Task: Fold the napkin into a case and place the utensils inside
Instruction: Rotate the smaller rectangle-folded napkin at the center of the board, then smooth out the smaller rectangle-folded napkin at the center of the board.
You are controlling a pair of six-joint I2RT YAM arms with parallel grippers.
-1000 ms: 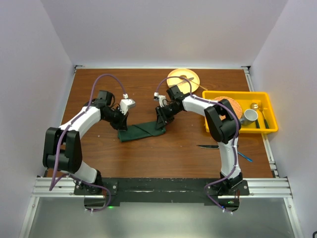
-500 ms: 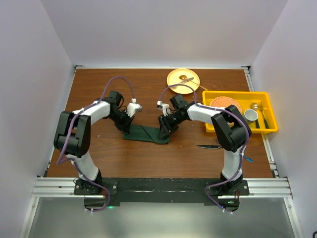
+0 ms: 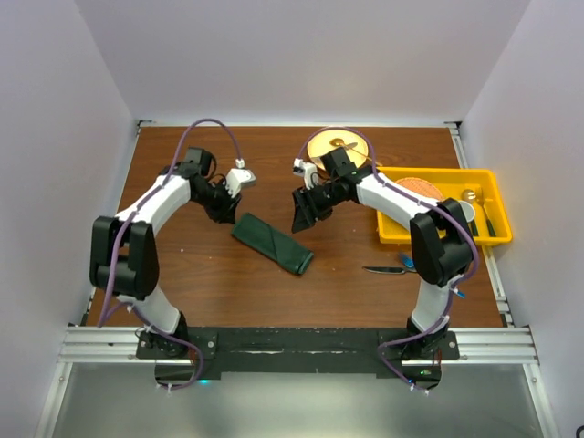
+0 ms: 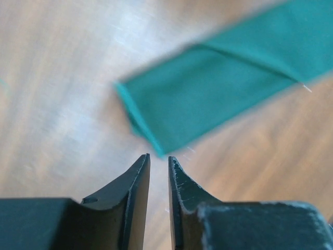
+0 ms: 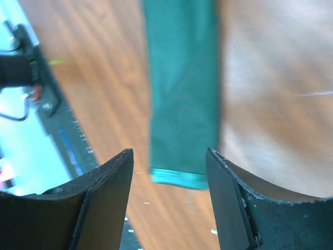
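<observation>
a: what's the setting?
b: a brown wooden counter (image 3: 201, 283) boxed in by pale walls (image 3: 301, 55). the napkin, folded into a narrow dark green case (image 3: 272, 243), lies flat near the middle and slants from upper left to lower right.
a: is anything gripping it?
b: no. the left end effector (image 4: 158, 159) has its fingers parted by only a thin gap, with nothing in it. the end of the case (image 4: 223, 88) sits just beyond the tips, apart from them.
a: and the right one?
b: the right end effector (image 5: 169, 152) is spread wide and empty. in its own camera the case (image 5: 182, 94) runs away from the fingers, and its light-edged end shows between them. i cannot tell whether the tips touch the cloth.
a: the utensils?
b: outside the case. the knife (image 3: 385, 269) lies on the counter by the right arm, well apart from the case. a bit of the blue fork (image 3: 453, 292) shows past that arm.
a: anything else?
b: a yellow plate (image 3: 358, 151) at the back, and a yellow bin (image 3: 474, 173) at the right holding a cup (image 3: 461, 212).
</observation>
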